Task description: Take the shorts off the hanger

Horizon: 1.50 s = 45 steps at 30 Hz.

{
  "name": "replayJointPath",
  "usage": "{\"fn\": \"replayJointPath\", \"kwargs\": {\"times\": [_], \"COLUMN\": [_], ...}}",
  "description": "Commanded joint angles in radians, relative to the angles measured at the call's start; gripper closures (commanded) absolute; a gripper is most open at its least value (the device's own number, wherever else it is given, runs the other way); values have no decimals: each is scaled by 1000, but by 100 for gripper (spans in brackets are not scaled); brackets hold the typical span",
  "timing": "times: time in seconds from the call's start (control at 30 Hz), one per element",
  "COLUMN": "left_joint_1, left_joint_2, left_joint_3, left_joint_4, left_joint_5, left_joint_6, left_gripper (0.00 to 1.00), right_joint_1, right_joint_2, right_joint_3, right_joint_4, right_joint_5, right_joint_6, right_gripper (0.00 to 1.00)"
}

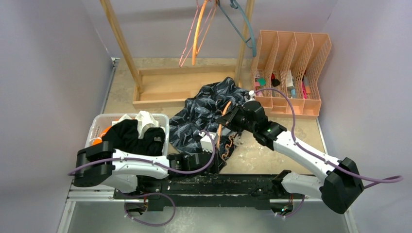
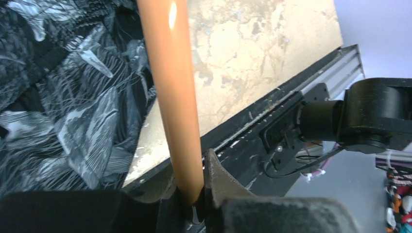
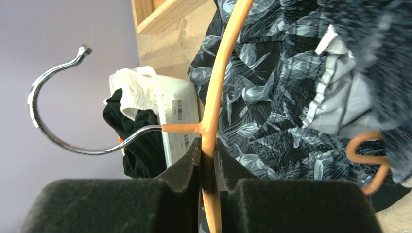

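At table centre, left gripper [image 2: 190, 187] and right gripper [image 3: 208, 155] both clench the orange hanger [image 3: 216, 87], camo-patterned shorts [image 1: 197, 116] heaped against it toward eleven o'clock.

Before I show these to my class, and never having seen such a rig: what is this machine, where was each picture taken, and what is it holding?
Two robot arms are bolted at a table's near edge. The wide picture looks down from above and behind them; the other two come from cameras on the wrists. The right gripper and the left gripper are both closed on an orange hanger lying among camo shorts. A white bin holds black shorts and white shorts. Behind stand a wooden rack and a peach organiser.
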Motion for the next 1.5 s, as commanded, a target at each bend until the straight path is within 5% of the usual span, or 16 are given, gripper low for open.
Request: {"fn": "replayJointPath", "kwargs": {"times": [0.0,0.1,0.27,0.6,0.83,1.0,1.07,1.33,1.43,1.47], "left_joint_1": [-3,-3,-3,-3,-3,-4,-3,-5,-5,-5], "left_joint_2": [-74,-142,-224,-283,-284,-246,-246,-313,-357,-369], "left_joint_3": [50,53,51,91,90,122,120,81,69,71], "left_joint_4": [-133,-247,-363,-491,-478,-529,-520,-553,-578,-605], "left_joint_5": [-93,-167,-190,-120,-94,-110,-94,-101,-103,-106], "left_joint_6": [39,35,88,174,173,161,159,107,95,84], "left_gripper": [100,100,100,100,100,100,100,100,100,100], "right_joint_1": [-1,-1,-2,-2,-6,-7,-7,-8,-8,-8], "right_joint_2": [-26,-29,-87,-126,33,189,237,256,289,288], "right_joint_3": [52,68,63,64,116,204,249,203,224,240], "right_joint_4": [99,60,-20,-179,14,-59,-79,101,56,20], "right_joint_5": [-58,-49,29,437,194,390,468,450,499,545], "right_joint_6": [-39,-76,-102,-285,-652,-654,-613,-608,-565,-522], "right_gripper": [98,80,34,26,14,24,37,57,91,92]}}
